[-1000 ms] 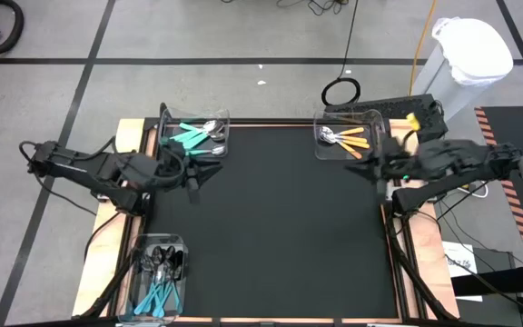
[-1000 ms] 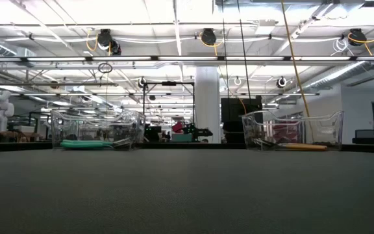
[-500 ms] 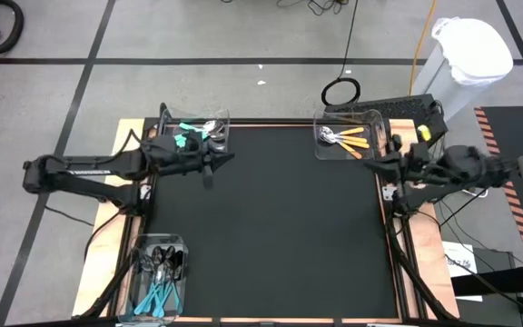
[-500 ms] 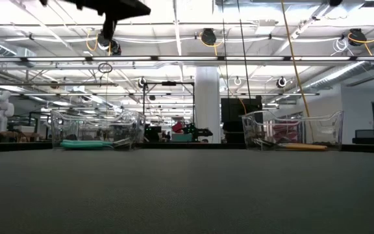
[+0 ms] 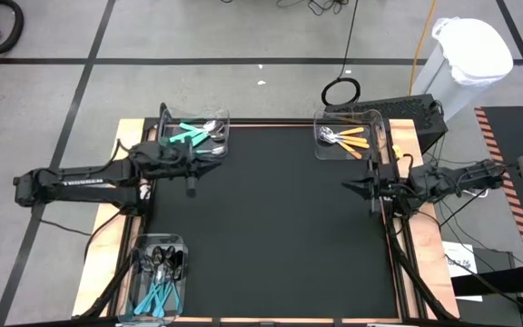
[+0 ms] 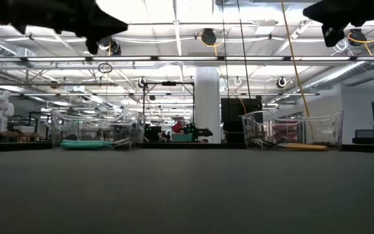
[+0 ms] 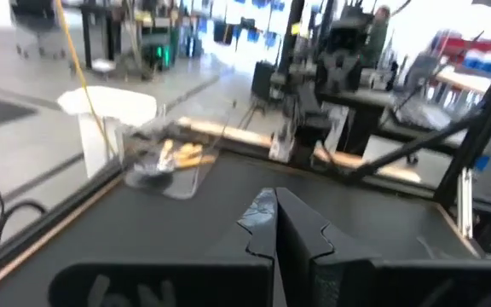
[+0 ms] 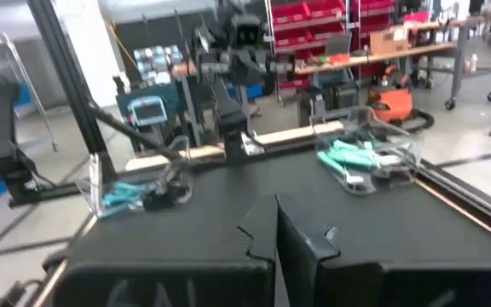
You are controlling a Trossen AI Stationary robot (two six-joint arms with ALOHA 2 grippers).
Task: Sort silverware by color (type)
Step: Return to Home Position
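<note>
The silverware lies in three clear bins. Teal-handled pieces (image 5: 189, 136) fill the far-left bin, which the right wrist view also shows (image 8: 361, 156). Orange-handled pieces (image 5: 352, 138) lie in the far-right bin, also seen in the left wrist view (image 7: 173, 158). A mixed pile of teal handles and dark heads (image 5: 157, 277) sits in the near-left bin. My left gripper (image 5: 192, 184) hovers shut just near of the teal bin, its fingers closed together (image 7: 275, 223). My right gripper (image 5: 350, 187) hovers shut near the table's right edge, near of the orange bin (image 8: 277, 228). Neither holds anything.
The black mat (image 5: 280, 227) lies bare between the bins. Wooden table rails (image 5: 107, 209) frame it. A white bin (image 5: 470, 50) and cables stand on the floor beyond the far right corner. In the low view both grippers hang high above the table, left (image 6: 89, 23) and right (image 6: 339, 16).
My right gripper has swung away from the orange bin toward the table's near edge and now points toward the left. My left gripper shifted only slightly and stayed beside the teal bin. Both have come into the top of the low view.
</note>
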